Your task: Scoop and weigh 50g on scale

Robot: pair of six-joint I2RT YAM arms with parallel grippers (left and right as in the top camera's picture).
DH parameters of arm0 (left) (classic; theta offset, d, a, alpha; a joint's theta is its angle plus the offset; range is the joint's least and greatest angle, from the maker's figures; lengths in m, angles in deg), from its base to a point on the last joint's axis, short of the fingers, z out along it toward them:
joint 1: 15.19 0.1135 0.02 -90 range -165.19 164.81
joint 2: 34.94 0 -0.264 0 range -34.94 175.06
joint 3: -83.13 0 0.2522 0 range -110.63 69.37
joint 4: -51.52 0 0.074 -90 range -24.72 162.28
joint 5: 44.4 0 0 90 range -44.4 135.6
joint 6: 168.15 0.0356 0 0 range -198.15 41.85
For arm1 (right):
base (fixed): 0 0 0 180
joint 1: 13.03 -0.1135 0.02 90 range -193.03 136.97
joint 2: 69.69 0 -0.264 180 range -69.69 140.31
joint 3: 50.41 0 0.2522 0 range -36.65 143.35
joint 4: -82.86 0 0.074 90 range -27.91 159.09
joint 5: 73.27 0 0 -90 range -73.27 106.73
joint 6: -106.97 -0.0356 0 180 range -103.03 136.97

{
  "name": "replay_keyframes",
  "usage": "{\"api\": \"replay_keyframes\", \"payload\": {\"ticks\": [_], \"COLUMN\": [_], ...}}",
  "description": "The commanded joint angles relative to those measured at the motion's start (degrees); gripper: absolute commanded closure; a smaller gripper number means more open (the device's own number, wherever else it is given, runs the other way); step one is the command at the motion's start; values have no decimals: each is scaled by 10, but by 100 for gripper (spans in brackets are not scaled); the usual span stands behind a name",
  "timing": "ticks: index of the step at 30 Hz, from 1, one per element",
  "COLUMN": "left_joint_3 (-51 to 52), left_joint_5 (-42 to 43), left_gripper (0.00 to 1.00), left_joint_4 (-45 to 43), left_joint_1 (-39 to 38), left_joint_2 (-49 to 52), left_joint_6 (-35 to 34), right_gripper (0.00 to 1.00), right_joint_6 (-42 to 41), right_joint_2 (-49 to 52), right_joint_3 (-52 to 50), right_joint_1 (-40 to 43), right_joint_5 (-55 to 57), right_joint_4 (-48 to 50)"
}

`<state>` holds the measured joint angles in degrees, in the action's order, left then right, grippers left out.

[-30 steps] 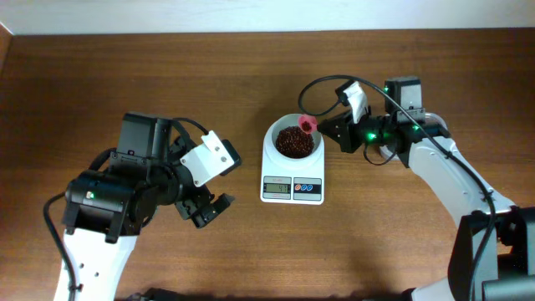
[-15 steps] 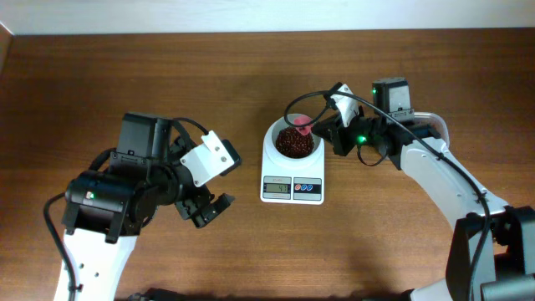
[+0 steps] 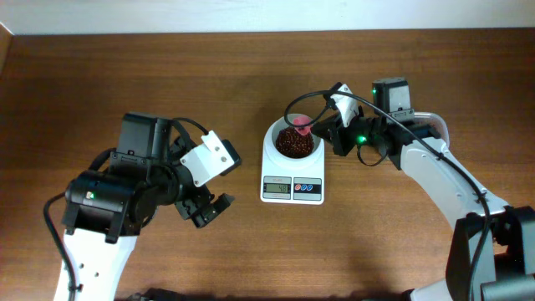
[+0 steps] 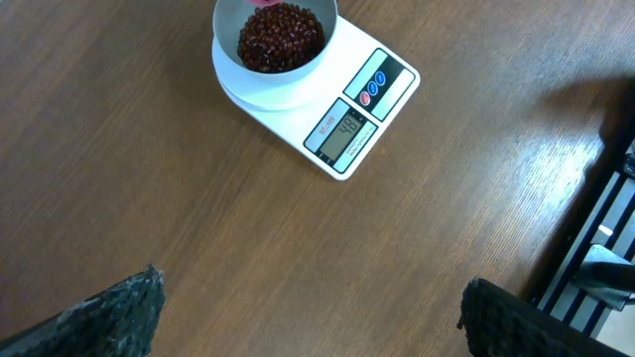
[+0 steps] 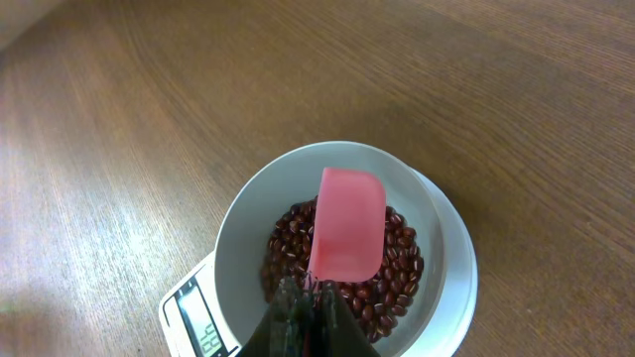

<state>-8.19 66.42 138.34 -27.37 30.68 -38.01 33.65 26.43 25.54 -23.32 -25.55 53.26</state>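
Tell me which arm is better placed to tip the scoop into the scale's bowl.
Right, I'd judge. The right pincer is shut on the pink scoop, held over the beans in the bowl. The left pincer hangs open and empty, apart from the scale.

Tool (image 5: 306, 317) at bottom centre of frame, fingers (image 5: 288, 309) closed on the near end of a pink scoop (image 5: 347, 223). Scoop extends straight ahead of the tool, over the beans (image 5: 402, 268); contact with them cannot be told. Beans are dark red and lie in a white bowl (image 5: 238, 213) directly ahead of and below the tool, covering its bottom. Bowl sits on the scale (image 5: 181, 297). Corner of the display (image 5: 201, 325) just left of the tool, digits not legible. Brown wood-grain surface (image 5: 149, 119) all round.
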Motion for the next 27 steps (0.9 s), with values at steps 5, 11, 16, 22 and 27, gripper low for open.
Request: {"api": "replay_keyframes", "payload": {"ticks": [5, 11, 16, 22, 27], "left_joint_3": [4, 4, 4, 4, 4], "left_joint_5": [8, 8, 8, 8, 8], "left_gripper": [1, 1, 1, 1, 1], "left_joint_4": [-1, -1, -1, -1, -1], "left_joint_1": [3, 3, 3, 3, 3], "left_joint_2": [-2, -2, -2, -2, -2], "left_joint_6": [11, 11, 11, 11, 11], "right_gripper": [96, 96, 96, 96, 95], "right_joint_6": [9, 31, 31, 31, 30], "right_joint_2": [-52, -64, -113, -226, -240], "right_joint_3": [24, 26, 27, 26, 26], "right_joint_1": [-48, -123, -122, -78, 52], "right_joint_5": [89, 342, 341, 460, 499], "right_joint_4": [-3, -12, -11, -53, -171]}}
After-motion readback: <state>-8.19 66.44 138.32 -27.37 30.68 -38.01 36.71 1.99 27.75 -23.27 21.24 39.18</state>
